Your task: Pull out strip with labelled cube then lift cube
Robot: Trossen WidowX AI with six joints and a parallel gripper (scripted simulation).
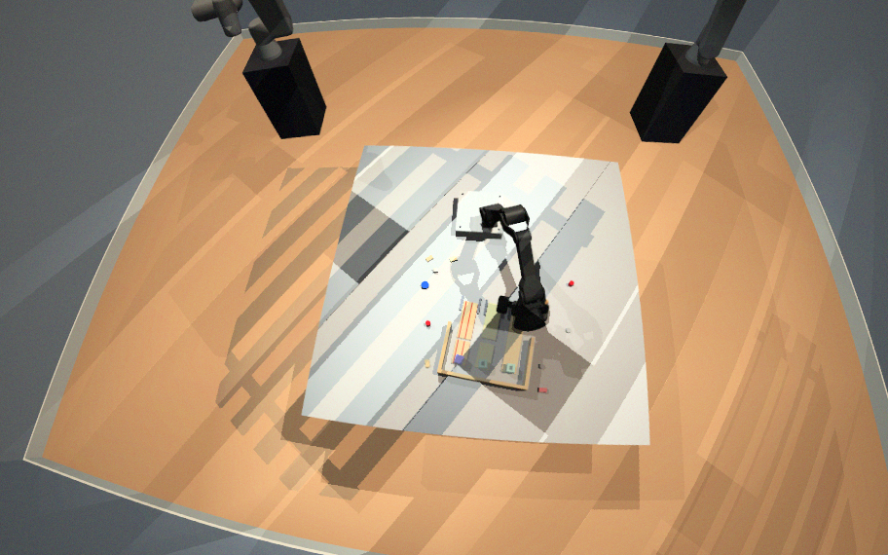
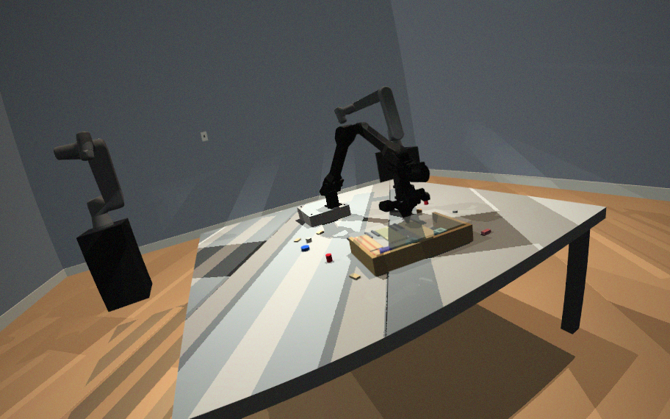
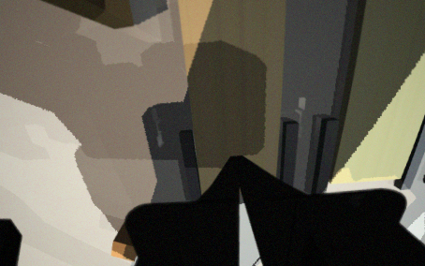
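Note:
My gripper (image 2: 407, 215) (image 3: 236, 161) is shut and empty, pointing down over the near end of the tan strip (image 1: 513, 347) (image 3: 234, 94); any contact is unclear. The tan strip shows no break where visible; the arm hides part in the top view. A pale teal cube (image 1: 509, 368) (image 2: 438, 231) with a light top patch sits at its far end. The green strip (image 1: 491, 319) (image 3: 393, 122) has a gap across it, with a teal cube (image 1: 483, 363) in shadow. The red-lined orange strip (image 1: 466, 319) (image 2: 363, 244) also shows a break, with a purple cube (image 1: 458, 359) (image 2: 384, 250). Label details are too small to read.
A wooden tray wall (image 1: 484, 381) (image 2: 419, 253) surrounds the far ends. Dark upright guides (image 3: 287, 150) flank the strips. A blue disc (image 1: 425, 285) (image 2: 304, 248) and red cylinder (image 1: 427, 323) (image 2: 328, 257) lie to one side, a red block (image 1: 542, 389) (image 2: 485, 231) to the other.

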